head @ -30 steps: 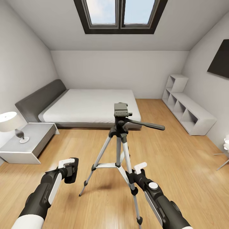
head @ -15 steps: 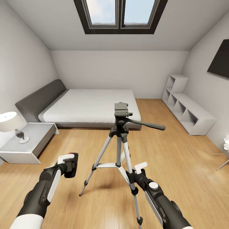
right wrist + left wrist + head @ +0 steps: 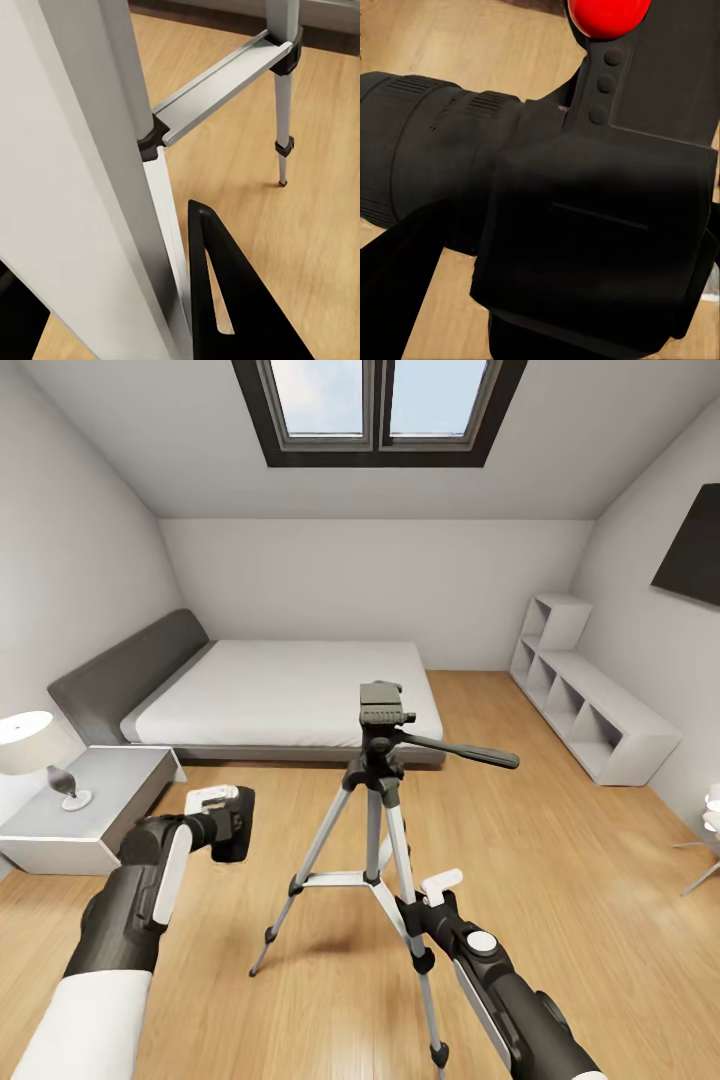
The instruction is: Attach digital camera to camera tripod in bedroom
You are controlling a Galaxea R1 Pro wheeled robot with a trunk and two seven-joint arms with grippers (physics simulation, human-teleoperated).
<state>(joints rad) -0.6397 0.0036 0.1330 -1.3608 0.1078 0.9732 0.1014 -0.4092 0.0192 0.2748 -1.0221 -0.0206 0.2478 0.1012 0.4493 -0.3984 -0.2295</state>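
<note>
My left gripper point(image 3: 225, 822) grips the camera point(image 3: 233, 838) beside the tripod point(image 3: 378, 800); my right gripper point(image 3: 420, 905) clamps a tripod leg point(image 3: 90, 187).

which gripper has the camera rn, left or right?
The left gripper: the black digital camera sits in it, raised over the floor left of the camera tripod. The right gripper holds a tripod leg.
</note>
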